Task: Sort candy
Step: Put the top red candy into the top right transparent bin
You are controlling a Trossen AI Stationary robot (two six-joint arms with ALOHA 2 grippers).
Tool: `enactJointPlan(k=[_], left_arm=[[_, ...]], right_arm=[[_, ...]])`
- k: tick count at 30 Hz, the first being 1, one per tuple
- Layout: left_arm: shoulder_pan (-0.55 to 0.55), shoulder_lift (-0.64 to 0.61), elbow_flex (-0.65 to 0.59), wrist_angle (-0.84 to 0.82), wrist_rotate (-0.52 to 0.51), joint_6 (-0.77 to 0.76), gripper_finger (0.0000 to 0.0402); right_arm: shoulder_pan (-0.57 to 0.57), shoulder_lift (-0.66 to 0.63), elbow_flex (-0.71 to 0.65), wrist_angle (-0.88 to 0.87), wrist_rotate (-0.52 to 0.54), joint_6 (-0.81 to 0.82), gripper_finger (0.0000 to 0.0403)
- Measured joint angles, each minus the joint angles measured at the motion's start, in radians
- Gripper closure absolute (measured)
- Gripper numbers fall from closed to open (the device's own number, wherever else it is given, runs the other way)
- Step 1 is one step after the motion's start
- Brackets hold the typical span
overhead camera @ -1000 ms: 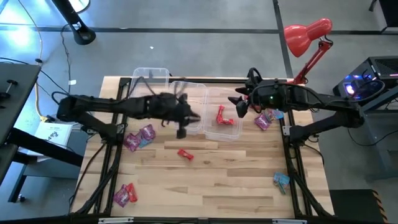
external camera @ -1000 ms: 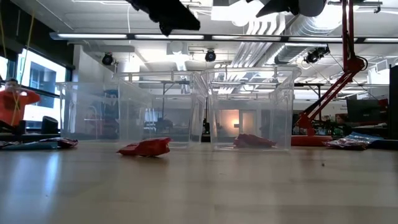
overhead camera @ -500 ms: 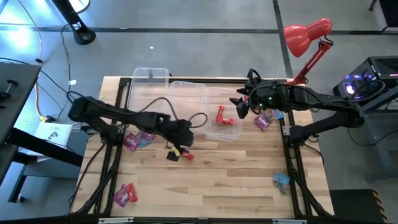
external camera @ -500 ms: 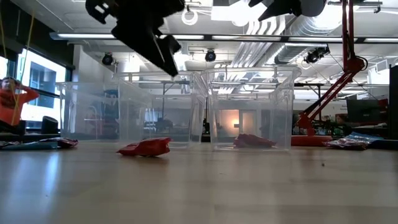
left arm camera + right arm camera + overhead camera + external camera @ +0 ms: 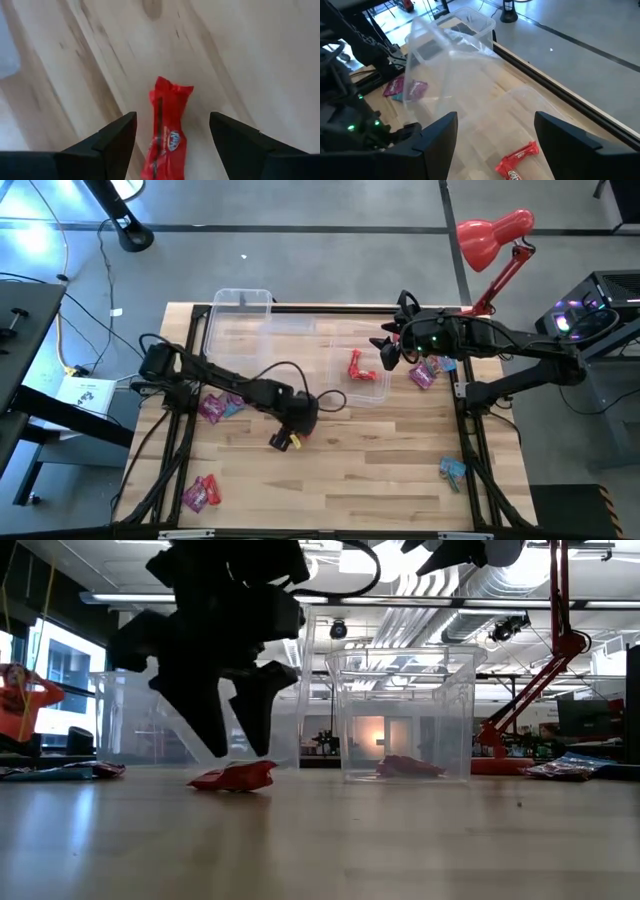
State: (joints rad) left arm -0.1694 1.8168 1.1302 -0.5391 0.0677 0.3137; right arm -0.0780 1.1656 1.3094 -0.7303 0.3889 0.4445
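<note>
One red candy (image 5: 166,130) lies flat on the table (image 5: 380,470), below the part-open fingers of the left gripper (image 5: 172,145); light, crinkly, probably slippery; best pinched across its middle; right gripper (image 5: 388,352) hovers open over the bin (image 5: 345,393).

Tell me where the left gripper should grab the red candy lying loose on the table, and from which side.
Grip the red candy across its narrow middle, coming straight down from above. It lies flat on the table, long and thin, and the left gripper is open with its fingertips still above it. Closing across its middle looks likely to pinch the wrapper cleanly.
</note>
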Motion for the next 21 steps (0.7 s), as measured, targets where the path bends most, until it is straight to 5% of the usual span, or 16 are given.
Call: enactJointPlan(k=[10, 21], left_arm=[[0.0, -0.013, 0.007, -0.044, -0.053, -0.032, 0.0155], [0.001, -0.147, 0.159, -0.249, -0.112, 0.033, 0.0155]], right_arm=[[0.0, 0.0, 0.0, 0.0, 0.004, 0.003, 0.0144], [0.0, 0.0, -0.001, -0.002, 0.004, 0.003, 0.0144]])
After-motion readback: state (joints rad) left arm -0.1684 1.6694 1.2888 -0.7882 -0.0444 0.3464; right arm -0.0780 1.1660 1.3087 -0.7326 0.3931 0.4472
